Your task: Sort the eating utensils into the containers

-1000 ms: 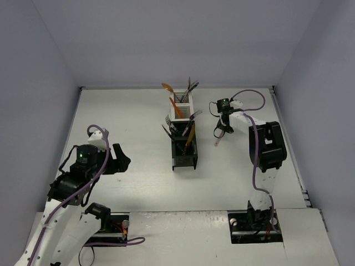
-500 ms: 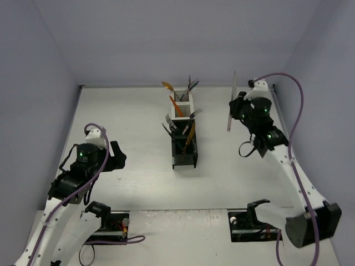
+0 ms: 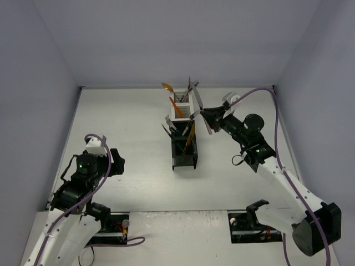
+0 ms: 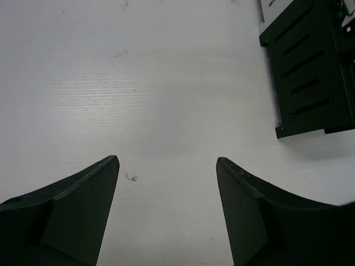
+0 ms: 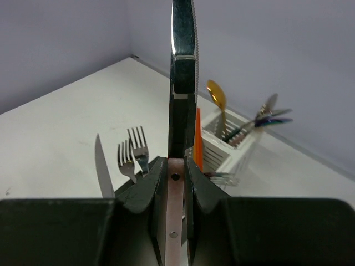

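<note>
My right gripper (image 3: 211, 118) is shut on a silver knife (image 3: 198, 105), held beside the containers (image 3: 183, 160), a row of two white and two black bins. In the right wrist view the knife (image 5: 183, 72) stands blade up between the shut jaws of that gripper (image 5: 176, 172). Behind it are silver forks (image 5: 133, 152), another knife (image 5: 102, 166), an orange utensil (image 5: 198, 138) and a gold spoon (image 5: 217, 97) in a white bin (image 5: 236, 144). My left gripper (image 3: 115, 164) is open over bare table at the near left. The left wrist view shows this gripper (image 4: 166, 166) empty.
A black bin (image 4: 308, 77) lies at the top right of the left wrist view. Purple cables loop off both arms. Grey walls close the table on three sides. The arm base brackets (image 3: 111, 224) sit at the near edge.
The right arm has swung from the far right over to the bins, carrying the knife. The left arm has hardly moved.
</note>
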`<state>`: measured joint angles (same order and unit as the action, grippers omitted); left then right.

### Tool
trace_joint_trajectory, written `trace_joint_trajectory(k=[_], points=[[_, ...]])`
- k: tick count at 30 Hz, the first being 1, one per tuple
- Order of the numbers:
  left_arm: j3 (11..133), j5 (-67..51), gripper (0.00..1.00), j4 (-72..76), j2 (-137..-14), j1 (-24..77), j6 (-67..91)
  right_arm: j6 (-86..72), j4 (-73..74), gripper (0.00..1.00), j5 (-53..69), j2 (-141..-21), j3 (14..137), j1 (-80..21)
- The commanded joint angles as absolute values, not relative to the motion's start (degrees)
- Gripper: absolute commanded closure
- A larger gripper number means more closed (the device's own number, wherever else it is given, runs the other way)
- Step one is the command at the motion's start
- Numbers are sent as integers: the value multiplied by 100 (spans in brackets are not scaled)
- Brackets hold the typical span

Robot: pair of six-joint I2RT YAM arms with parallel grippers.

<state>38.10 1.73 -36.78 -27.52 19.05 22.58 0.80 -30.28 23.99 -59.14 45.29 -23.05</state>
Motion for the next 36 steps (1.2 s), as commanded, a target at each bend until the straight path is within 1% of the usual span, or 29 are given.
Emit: trace_joint_trajectory(k=[1,5,11,27,32,36], points=[[3827,256,32,-3102,-2623,1881,2081,546,-4873,100,3361,-6149,4520,-2442],[3800,418,32,-3103,-2398,1874,2083,355,-5592,100,3609,-6458,4288,-2586],[3765,480,32,-3094,-2315,1877,2101,319,-6352,100,3570,-6943,3925,-3001],[3758,439,32,-3067,-2315,1881,2083,0,-8521,100,3425,-7849,2942,-3194],[3753,379,32,-3041,-2389,1881,2066,-160,-8983,100,3393,-8162,2841,-3208],[3767,355,32,-3050,-2448,1881,2052,-232,-9075,100,3345,-8185,2651,-3231]])
